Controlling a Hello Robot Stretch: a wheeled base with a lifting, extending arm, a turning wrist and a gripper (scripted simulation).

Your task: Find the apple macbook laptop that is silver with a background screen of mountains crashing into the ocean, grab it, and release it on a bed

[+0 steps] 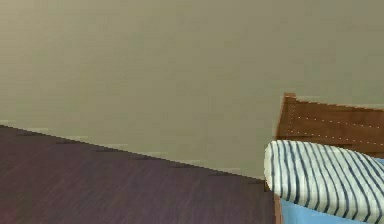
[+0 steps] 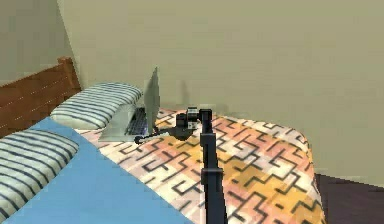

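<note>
Laptop: silver-grey laptop (image 2: 130,122), opened out, lid upright; I see it nearly edge-on, so the screen picture is unreadable.
Where: on the bed (image 2: 300,150), just beside a striped pillow (image 2: 100,102).
Textures: geometric orange-and-cream quilt (image 2: 245,165), smooth blue blanket (image 2: 90,185), slatted wooden headboard (image 2: 35,95).
Gripper: the gripper (image 2: 142,137) is at the laptop's base. I can't tell how the fingers stand or whether they hold anything.

On the bed (image 2: 120,195), the patterned cover (image 2: 265,150) from the arm's (image 2: 210,172) one o'clock round to four o'clock lies bare, free to pass over; an open laptop (image 2: 145,105) stands upright near the gripper's (image 2: 145,136) eleven o'clock, barring that side; a striped pillow (image 2: 100,103) lies at ten o'clock, a second pillow (image 2: 30,160) at eight; the wooden headboard (image 2: 35,95) walls off nine o'clock; in the forward view, dark floor (image 1: 120,190) runs bare to the wall (image 1: 180,70) at twelve o'clock.
</note>
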